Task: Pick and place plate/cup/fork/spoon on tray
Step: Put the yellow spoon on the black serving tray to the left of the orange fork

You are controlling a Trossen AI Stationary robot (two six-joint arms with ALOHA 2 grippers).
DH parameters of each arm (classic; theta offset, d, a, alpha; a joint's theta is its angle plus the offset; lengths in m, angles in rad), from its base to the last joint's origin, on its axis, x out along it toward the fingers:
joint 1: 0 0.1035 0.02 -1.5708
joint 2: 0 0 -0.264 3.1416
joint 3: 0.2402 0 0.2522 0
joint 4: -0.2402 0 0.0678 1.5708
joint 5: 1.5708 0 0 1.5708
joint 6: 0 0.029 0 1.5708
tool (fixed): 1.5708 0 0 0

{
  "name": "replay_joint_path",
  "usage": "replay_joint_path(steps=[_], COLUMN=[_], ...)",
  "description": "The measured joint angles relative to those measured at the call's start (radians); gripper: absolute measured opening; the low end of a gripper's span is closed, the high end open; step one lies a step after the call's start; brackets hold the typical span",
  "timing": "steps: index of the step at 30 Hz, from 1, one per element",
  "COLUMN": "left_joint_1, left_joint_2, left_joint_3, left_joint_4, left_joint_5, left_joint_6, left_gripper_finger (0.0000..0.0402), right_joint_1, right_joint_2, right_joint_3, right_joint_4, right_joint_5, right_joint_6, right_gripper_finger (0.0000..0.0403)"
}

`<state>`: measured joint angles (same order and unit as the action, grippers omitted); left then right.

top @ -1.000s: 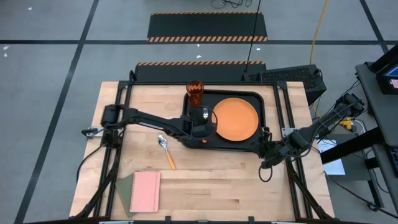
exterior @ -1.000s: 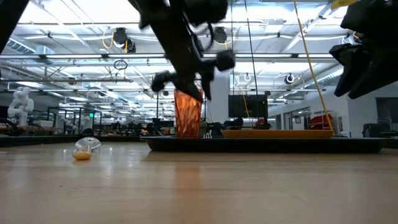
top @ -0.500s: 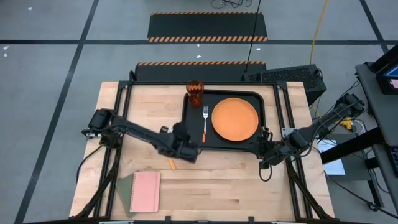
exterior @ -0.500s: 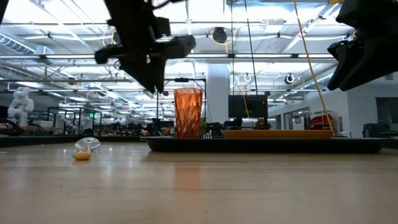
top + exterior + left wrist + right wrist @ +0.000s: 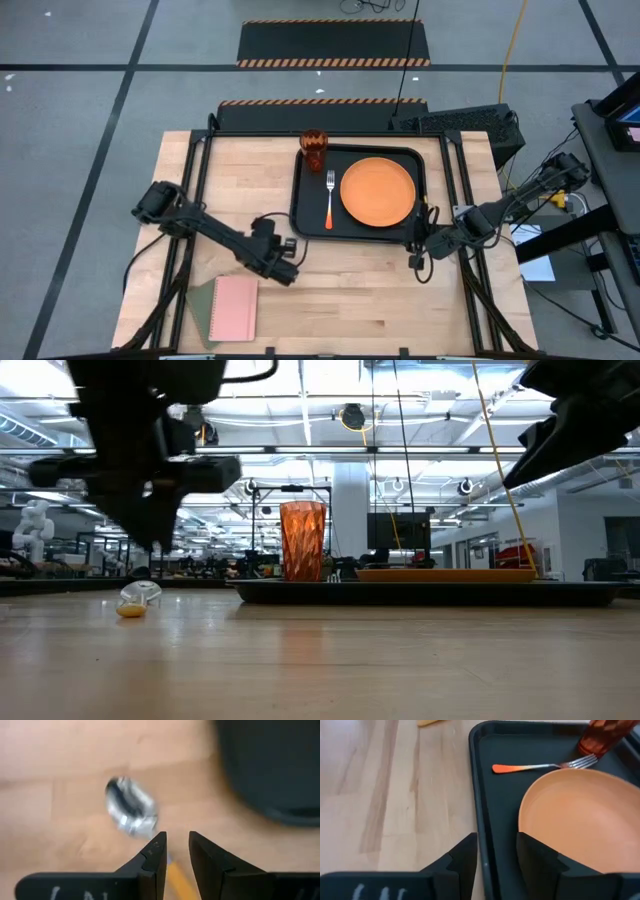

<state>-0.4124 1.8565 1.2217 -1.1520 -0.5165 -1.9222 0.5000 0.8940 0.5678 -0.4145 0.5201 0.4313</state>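
The spoon (image 5: 131,813) is the one piece not yet on the tray (image 5: 305,221). It lies on the bare wood of the table (image 5: 350,290), left of the tray and near its front corner, bowl up and yellow-orange handle running toward the left gripper (image 5: 174,851). In the overhead view the arm hides it.

The left gripper hangs just above the handle, its jaws set narrow and holding nothing.

The spoon looks light and stiff, with a smooth metal bowl that would likely slip between the fingers. The handle is probably the better place to take hold, pinched across its width. It lies flat on the wood, so the fingertips would need to come right down to the surface.

The plate (image 5: 378,191) and fork (image 5: 329,198) rest inside the tray, and the cup (image 5: 313,151) stands at its far left corner. The right gripper (image 5: 496,854) waits at the tray's near right corner, jaws slightly apart and empty.
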Motion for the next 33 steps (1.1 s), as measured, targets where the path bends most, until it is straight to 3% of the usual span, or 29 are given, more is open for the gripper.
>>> replay_joint_path(steps=[6,15,19,24,33], left_joint_1=[-0.051,-0.046,-0.029,-0.012,0.011], left_joint_2=[0.000,0.013,0.044,0.086,0.133], left_joint_3=[-0.032,-0.034,-0.034,-0.034,-0.035], left_joint_4=[0.004,-0.002,0.029,0.049,0.074], left_joint_5=[0.080,0.074,0.072,0.071,0.083], left_joint_6=[-0.087,-0.156,-0.138,-0.130,-0.150], left_gripper_finger=[0.0101,0.0250,0.0283,0.0275,0.0214], right_joint_1=[0.030,0.062,0.067,0.067,0.078], right_joint_2=[0.009,0.076,0.104,0.123,0.126], right_joint_3=[0.000,0.000,0.000,0.000,0.000], right_joint_4=[0.036,0.196,0.218,0.220,0.220], right_joint_5=[0.006,0.013,0.029,0.029,0.029], right_joint_6=[0.088,0.110,0.138,0.159,0.133], right_gripper_finger=[0.0130,0.0130,0.0130,0.0130,0.0130])
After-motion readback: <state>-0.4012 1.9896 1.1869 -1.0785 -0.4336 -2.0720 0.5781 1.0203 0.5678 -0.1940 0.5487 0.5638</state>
